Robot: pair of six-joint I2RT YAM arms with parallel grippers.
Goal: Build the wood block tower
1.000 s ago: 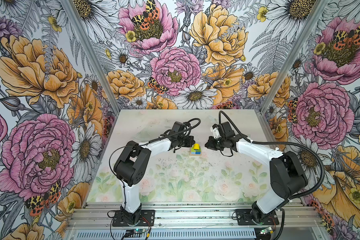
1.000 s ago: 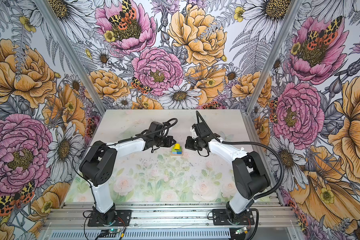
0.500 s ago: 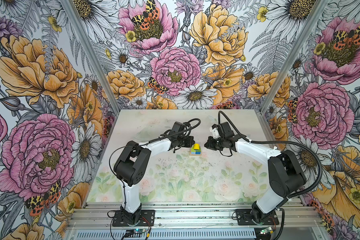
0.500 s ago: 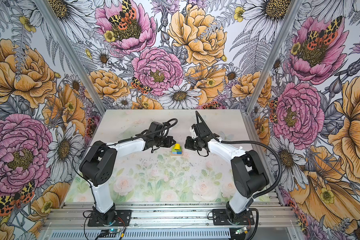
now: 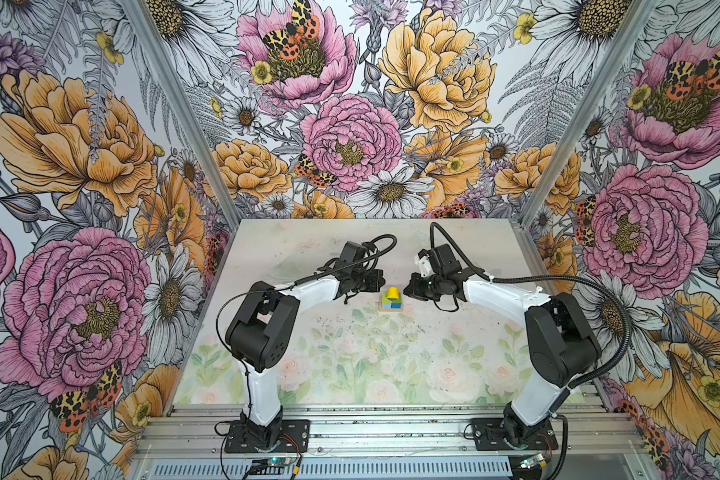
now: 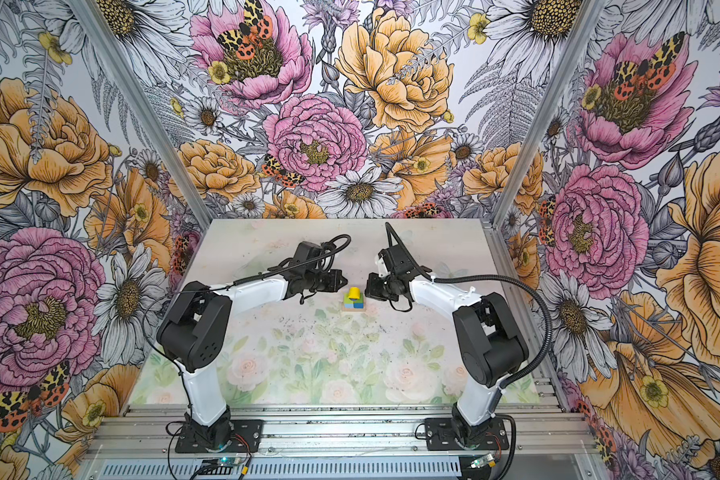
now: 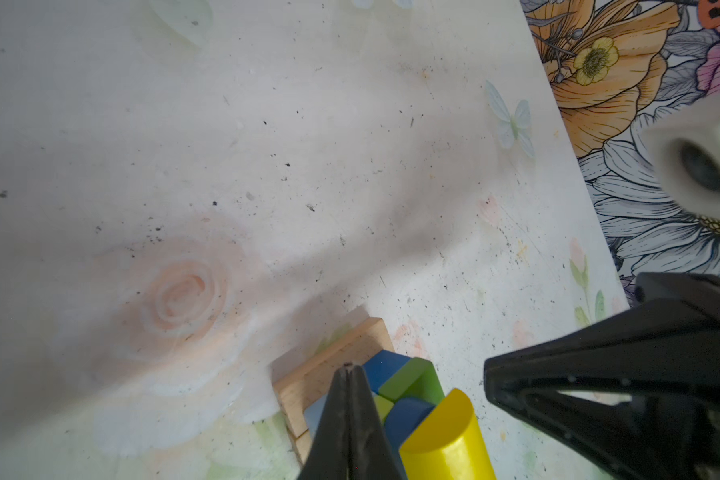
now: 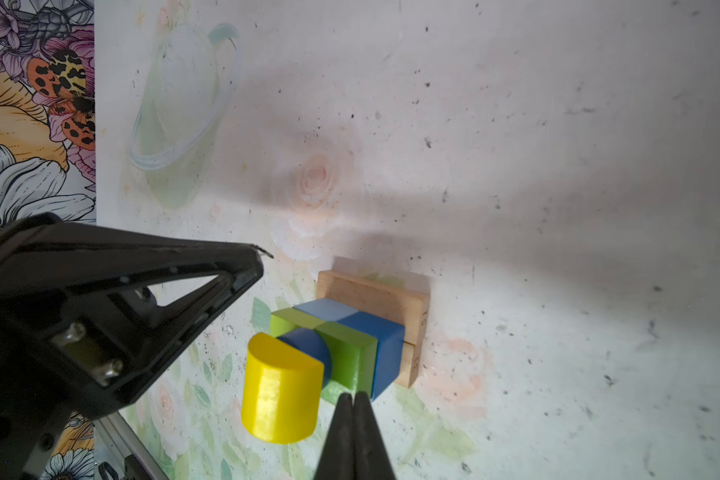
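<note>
The wood block tower (image 5: 391, 298) (image 6: 354, 301) stands mid-table on two tan bars (image 8: 371, 295) laid side by side. On the bars sit a light blue cube (image 8: 327, 309), a dark blue cube (image 8: 385, 336) and two green cubes (image 8: 346, 353). A blue cylinder (image 8: 308, 345) rises from them with the yellow half-round (image 8: 281, 395) (image 7: 445, 436) on top. My left gripper (image 5: 380, 280) (image 7: 350, 368) is shut and empty just left of the tower. My right gripper (image 5: 408, 291) (image 8: 352, 397) is shut and empty just right of it. Neither touches a block.
The floral table (image 5: 350, 353) is ringed by flowered walls, with a metal rail (image 5: 371, 428) and both arm bases along the front edge. Each wrist view shows the opposite gripper close across the tower.
The right arm's elbow has shifted slightly inward. Both grippers stay shut beside the tower, which has not moved.
</note>
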